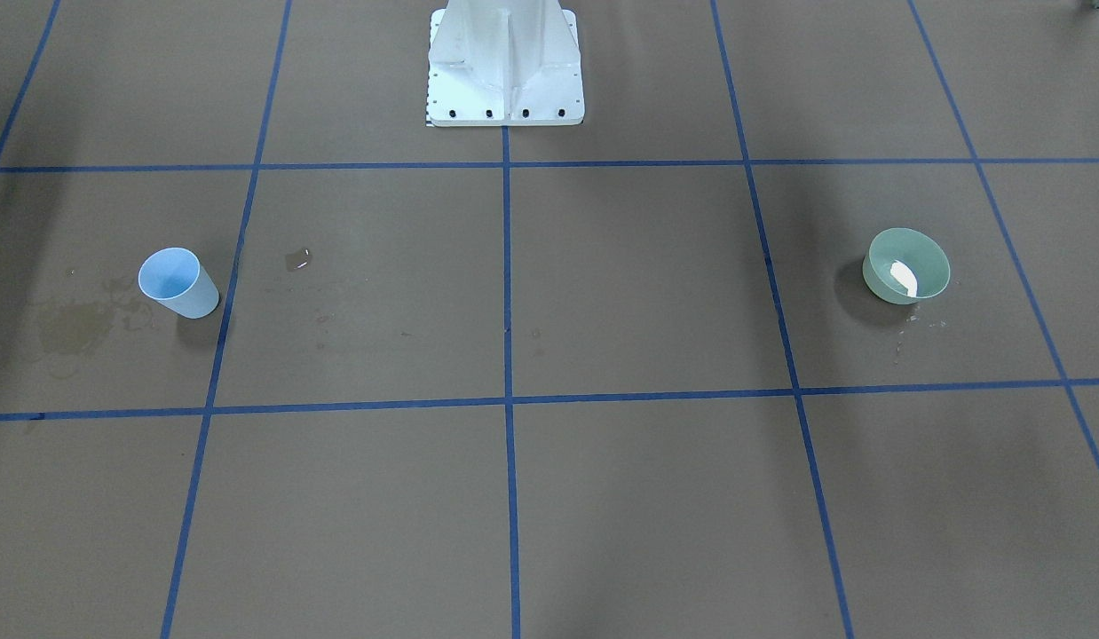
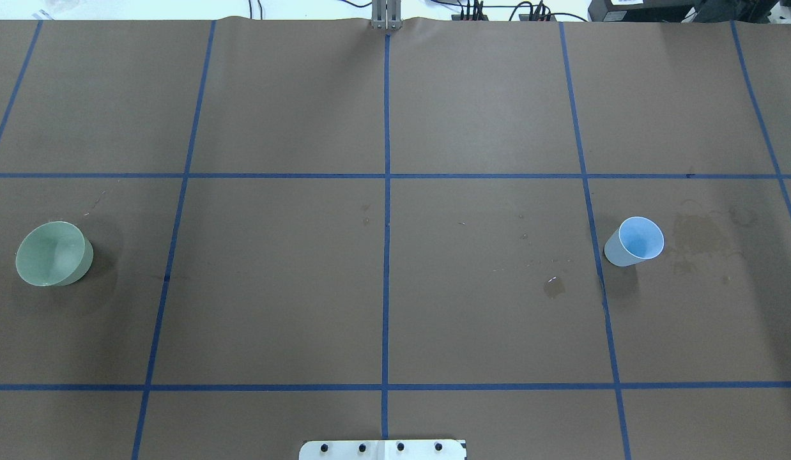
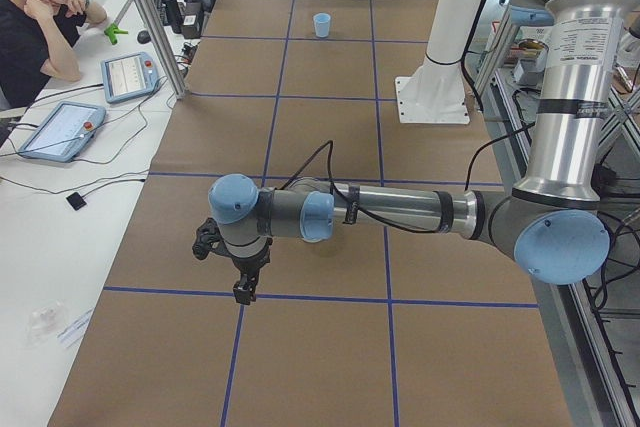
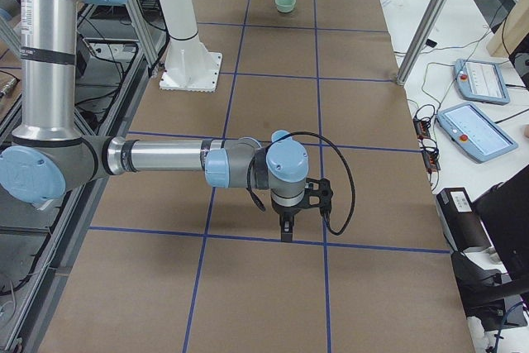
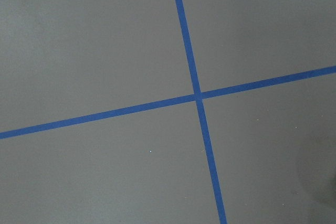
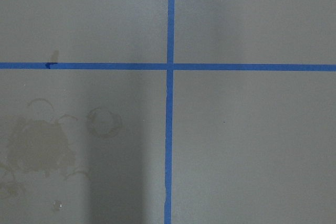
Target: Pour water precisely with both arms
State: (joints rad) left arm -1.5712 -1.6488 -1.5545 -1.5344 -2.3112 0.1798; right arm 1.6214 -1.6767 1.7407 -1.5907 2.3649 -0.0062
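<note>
1. Two smooth grey tubes nearest in the side views: left arm (image 3: 400,212) and right arm (image 4: 157,157), each stretched level over the table, with rounded light blue joint caps and a looping black cable.
2. One black two-finger tool at each wrist, pointing straight down: left gripper (image 3: 243,292) and right gripper (image 4: 286,229), each high above the table. Both empty, not touching the paper. Too small and side-on here; cannot tell whether spread or pressed together.
3. Underneath, matte brown paper (image 2: 274,287) over the whole table, ruled into large squares by blue tape (image 2: 386,255). Only paper and tape crossings in both wrist views, plus dried stains (image 6: 37,145), blotchy and ring-shaped, in the right one.
4. Midway along, white pedestal (image 1: 505,71): glossy metal, flared foot, a row of dark bolt heads.
5. Farther out on the robot's right, blue cup (image 2: 635,241): tapered, plain, standing on its base just beside a tape line, with the dried stains on its outer side and a small wet puddle (image 2: 554,286) with a glint near its inner side.
6. Well apart, on the robot's left, green bowl (image 2: 53,253): round, smooth, upright. Water (image 1: 905,278) seen only as a pale glint low inside it.
7. Farthest, past the table edge, control pendants (image 3: 130,74) with screens, writing too small to read, and a seated person (image 3: 35,37) in a black top.
</note>
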